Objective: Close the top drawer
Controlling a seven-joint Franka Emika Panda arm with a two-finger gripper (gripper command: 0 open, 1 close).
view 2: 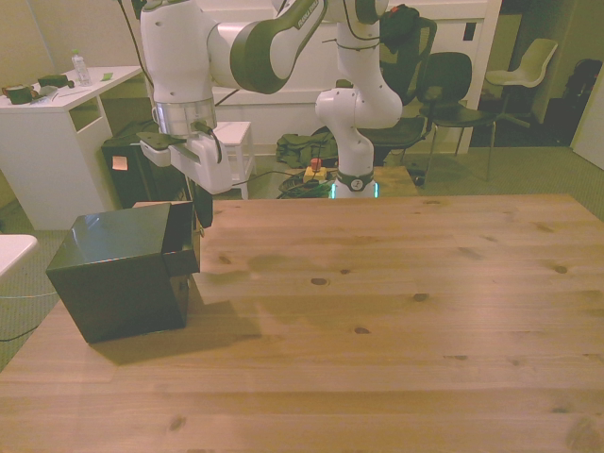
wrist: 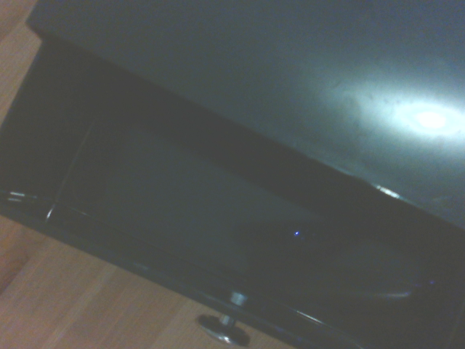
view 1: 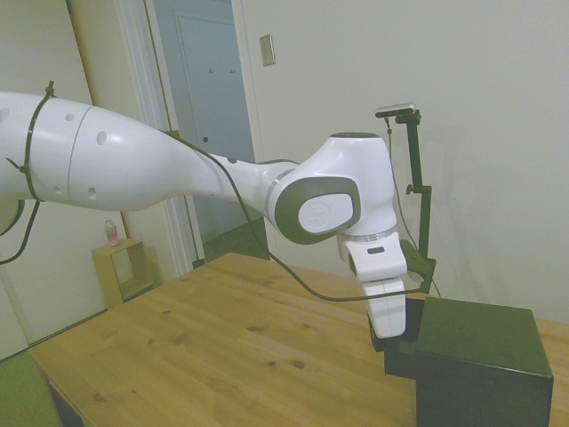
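Whether the jaws are wide or narrow cannot be told: the gripper (view 2: 200, 213) hangs at the front of the top drawer (view 2: 179, 247), its tip dark against the black box, and contact is unclear. That drawer stands partly pulled out of the cabinet (view 2: 118, 274), at the front view's left end of the table (view 2: 396, 321). Closing looks barely begun; I judge the whole push remains

Glossy black top drawer (view 2: 181, 242) in dark green-black cabinet (view 2: 118, 274); white arm (view 1: 178, 169) with grey joint caps; knotty honey-brown table (view 2: 396, 311).
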